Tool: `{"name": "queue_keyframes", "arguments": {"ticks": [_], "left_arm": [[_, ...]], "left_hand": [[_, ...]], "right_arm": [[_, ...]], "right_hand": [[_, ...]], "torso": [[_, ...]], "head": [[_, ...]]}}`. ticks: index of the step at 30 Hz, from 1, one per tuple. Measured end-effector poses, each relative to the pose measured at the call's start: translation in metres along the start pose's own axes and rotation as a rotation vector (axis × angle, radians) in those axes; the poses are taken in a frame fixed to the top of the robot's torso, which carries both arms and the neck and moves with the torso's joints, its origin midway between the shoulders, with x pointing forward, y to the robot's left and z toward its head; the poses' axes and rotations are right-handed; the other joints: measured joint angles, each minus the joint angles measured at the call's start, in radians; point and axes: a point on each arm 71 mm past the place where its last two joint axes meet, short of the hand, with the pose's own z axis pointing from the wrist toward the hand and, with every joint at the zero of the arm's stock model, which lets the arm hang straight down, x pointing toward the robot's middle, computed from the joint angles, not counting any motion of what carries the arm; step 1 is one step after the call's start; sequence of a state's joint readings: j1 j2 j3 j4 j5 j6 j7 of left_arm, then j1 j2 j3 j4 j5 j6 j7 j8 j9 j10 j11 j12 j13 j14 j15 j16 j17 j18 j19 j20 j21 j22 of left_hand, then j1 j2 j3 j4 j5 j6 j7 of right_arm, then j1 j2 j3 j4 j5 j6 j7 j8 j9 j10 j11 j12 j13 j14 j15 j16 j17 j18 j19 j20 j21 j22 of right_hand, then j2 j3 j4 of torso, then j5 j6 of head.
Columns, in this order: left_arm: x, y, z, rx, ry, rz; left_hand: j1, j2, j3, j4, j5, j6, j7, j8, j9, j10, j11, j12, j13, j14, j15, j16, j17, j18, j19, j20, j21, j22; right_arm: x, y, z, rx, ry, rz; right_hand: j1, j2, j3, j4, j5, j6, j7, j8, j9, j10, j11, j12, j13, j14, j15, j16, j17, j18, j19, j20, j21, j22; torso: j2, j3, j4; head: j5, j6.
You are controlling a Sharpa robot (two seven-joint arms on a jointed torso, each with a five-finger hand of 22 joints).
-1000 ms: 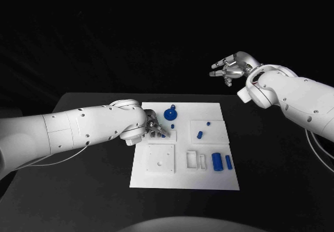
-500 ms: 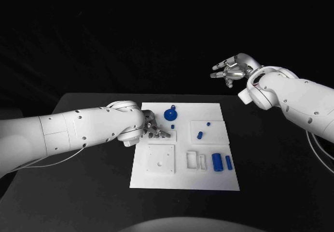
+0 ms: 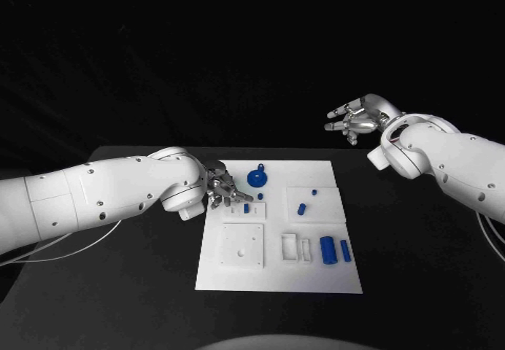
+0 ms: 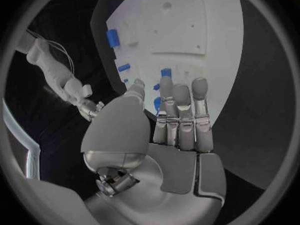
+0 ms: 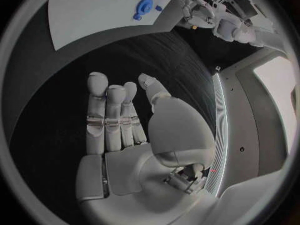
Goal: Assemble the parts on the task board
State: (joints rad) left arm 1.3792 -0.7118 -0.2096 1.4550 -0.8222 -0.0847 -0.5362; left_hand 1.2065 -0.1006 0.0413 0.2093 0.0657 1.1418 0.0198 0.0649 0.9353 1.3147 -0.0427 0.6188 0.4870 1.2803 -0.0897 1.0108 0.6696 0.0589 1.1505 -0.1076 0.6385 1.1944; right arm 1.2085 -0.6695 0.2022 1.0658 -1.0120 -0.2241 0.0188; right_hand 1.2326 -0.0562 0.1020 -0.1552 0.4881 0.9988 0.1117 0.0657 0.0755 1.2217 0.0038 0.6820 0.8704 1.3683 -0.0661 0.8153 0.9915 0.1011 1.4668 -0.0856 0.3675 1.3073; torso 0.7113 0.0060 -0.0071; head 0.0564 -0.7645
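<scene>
Task board (image 3: 276, 259) lies lengthwise away from the robot.

A robotics lab bench: a black table (image 3: 126, 292) under dark surroundings, a white task board (image 3: 279, 273) with blue parts (image 3: 328, 247) at its centre, two white robot arms reaching in from nine and three o'clock.

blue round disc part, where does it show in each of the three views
Head view: blue round disc part lies near the far edge of the task board, just beside the left robot hand.
Left wrist view: I cannot pick it out for certain; that hand's fingers cover part of the board.
Right wrist view: it sits on the board near the circle's rim, beyond the right robot hand.
Shared landmark: the white task board.
</scene>
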Motion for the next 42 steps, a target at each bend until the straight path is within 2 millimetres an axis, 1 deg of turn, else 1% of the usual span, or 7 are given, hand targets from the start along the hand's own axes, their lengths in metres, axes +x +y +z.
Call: {"name": "queue_keyframes", "arguments": {"ticks": [5, 7, 13, 17, 21, 31, 42], "left_arm": [[-0.016, 0.003, -0.007, 0.076, -0.027, -0.101], [-0.023, 0.006, -0.009, 0.117, -0.047, -0.152], [-0.041, 0.012, -0.011, 0.233, -0.118, -0.284], [-0.050, 0.015, -0.012, 0.306, -0.161, -0.339], [-0.054, 0.016, -0.012, 0.356, -0.186, -0.366], [-0.061, 0.019, -0.012, 0.423, -0.232, -0.406], [-0.064, 0.018, -0.014, 0.466, -0.267, -0.450]], "left_hand": [[0.112, 0.090, -0.033, -0.137, 0.065, -0.050, 0.046, 0.000, -0.375, -0.061, 0.052, -0.199, -0.184, -0.046, 0.047, -0.256, -0.154, 0.000, -0.005, 0.046, -0.236, -0.197], [0.158, 0.117, -0.024, -0.184, 0.067, -0.047, 0.063, 0.000, -0.546, -0.038, 0.063, -0.320, -0.314, -0.035, 0.067, -0.349, -0.205, 0.000, 0.013, 0.067, -0.317, -0.274], [0.222, 0.127, 0.026, -0.254, 0.071, -0.093, 0.081, 0.000, -0.718, -0.115, 0.114, -0.530, -0.426, -0.070, 0.098, -0.500, -0.276, 0.000, -0.007, 0.094, -0.396, -0.329], [0.222, 0.127, 0.062, -0.281, 0.071, -0.095, 0.070, 0.000, -0.810, -0.136, 0.116, -0.556, -0.427, -0.023, 0.107, -0.679, -0.359, 0.017, -0.016, 0.103, -0.432, -0.347], [0.207, 0.112, 0.089, -0.299, 0.071, -0.066, 0.076, 0.000, -0.865, -0.124, 0.111, -0.560, -0.429, 0.051, 0.113, -0.848, -0.408, 0.019, -0.012, 0.106, -0.459, -0.352], [0.200, 0.112, 0.089, -0.315, 0.071, -0.021, 0.091, 0.000, -0.867, -0.001, 0.096, -0.560, -0.429, 0.098, 0.112, -0.931, -0.404, 0.019, -0.001, 0.109, -0.480, -0.355], [0.179, 0.091, 0.079, -0.307, 0.069, -0.058, 0.101, 0.000, -0.868, -0.140, 0.145, -0.560, -0.429, 0.027, 0.146, -0.942, -0.413, 0.019, -0.031, 0.139, -0.544, -0.392]], "right_arm": [[0.000, -0.006, -0.014, -0.005, 0.018, -0.003], [0.001, -0.008, -0.021, -0.010, 0.030, -0.007], [0.006, -0.011, -0.038, -0.030, 0.069, -0.033], [0.013, -0.011, -0.049, -0.048, 0.102, -0.069], [0.020, -0.013, -0.057, -0.063, 0.131, -0.114], [0.043, -0.014, -0.071, -0.110, 0.184, -0.283], [0.073, -0.010, -0.080, -0.151, 0.213, -0.449]], "right_hand": [[-0.005, -0.003, 0.076, -0.018, -0.036, 0.039, -0.007, 0.000, -0.003, 0.058, -0.009, -0.301, -0.312, 0.000, 0.000, -0.022, -0.040, 0.000, 0.000, 0.000, -0.062, -0.006], [-0.008, -0.006, 0.123, -0.028, -0.064, 0.057, 0.001, 0.000, -0.004, 0.091, -0.003, -0.457, -0.482, 0.004, 0.004, -0.022, -0.049, 0.000, 0.000, 0.000, -0.066, -0.012], [-0.010, -0.003, 0.240, -0.046, -0.134, 0.105, 0.003, 0.000, -0.003, 0.071, 0.040, -0.617, -0.745, 0.003, 0.022, -0.014, -0.059, 0.008, -0.002, 0.017, -0.067, -0.015], [-0.004, -0.009, 0.293, -0.054, -0.174, 0.125, -0.003, 0.000, -0.001, 0.054, 0.050, -0.617, -0.806, 0.002, 0.023, -0.008, -0.063, 0.015, 0.000, 0.022, -0.066, -0.011], [0.003, -0.016, 0.325, -0.058, -0.199, 0.144, -0.005, 0.000, -0.001, 0.045, 0.052, -0.617, -0.808, 0.000, 0.025, 0.000, -0.068, 0.016, 0.000, 0.022, -0.058, -0.004], [0.003, -0.037, 0.340, -0.056, -0.231, 0.152, -0.011, 0.000, -0.004, 0.038, 0.052, -0.617, -0.808, 0.000, 0.025, 0.009, -0.079, 0.022, -0.004, 0.025, -0.054, 0.001], [0.002, -0.092, 0.353, -0.032, -0.277, 0.137, -0.002, 0.000, -0.006, 0.005, 0.065, -0.617, -0.808, 0.002, 0.034, 0.009, -0.099, 0.024, 0.000, 0.029, -0.068, -0.010]], "torso": [[0.000, -0.0001, -0.0002], [-0.001, -0.0001, -0.0007], [-0.001, -0.0007, -0.0013], [-0.001, -0.0001, -0.0012], [0.000, -0.0001, -0.0012], [0.001, -0.0002, -0.0013], [0.002, 0.0014, -0.0004]], "head": [[-0.002, 0.014], [-0.003, 0.021], [-0.007, 0.037], [-0.009, 0.047], [-0.013, 0.055], [-0.040, 0.071], [-0.048, 0.077]]}}
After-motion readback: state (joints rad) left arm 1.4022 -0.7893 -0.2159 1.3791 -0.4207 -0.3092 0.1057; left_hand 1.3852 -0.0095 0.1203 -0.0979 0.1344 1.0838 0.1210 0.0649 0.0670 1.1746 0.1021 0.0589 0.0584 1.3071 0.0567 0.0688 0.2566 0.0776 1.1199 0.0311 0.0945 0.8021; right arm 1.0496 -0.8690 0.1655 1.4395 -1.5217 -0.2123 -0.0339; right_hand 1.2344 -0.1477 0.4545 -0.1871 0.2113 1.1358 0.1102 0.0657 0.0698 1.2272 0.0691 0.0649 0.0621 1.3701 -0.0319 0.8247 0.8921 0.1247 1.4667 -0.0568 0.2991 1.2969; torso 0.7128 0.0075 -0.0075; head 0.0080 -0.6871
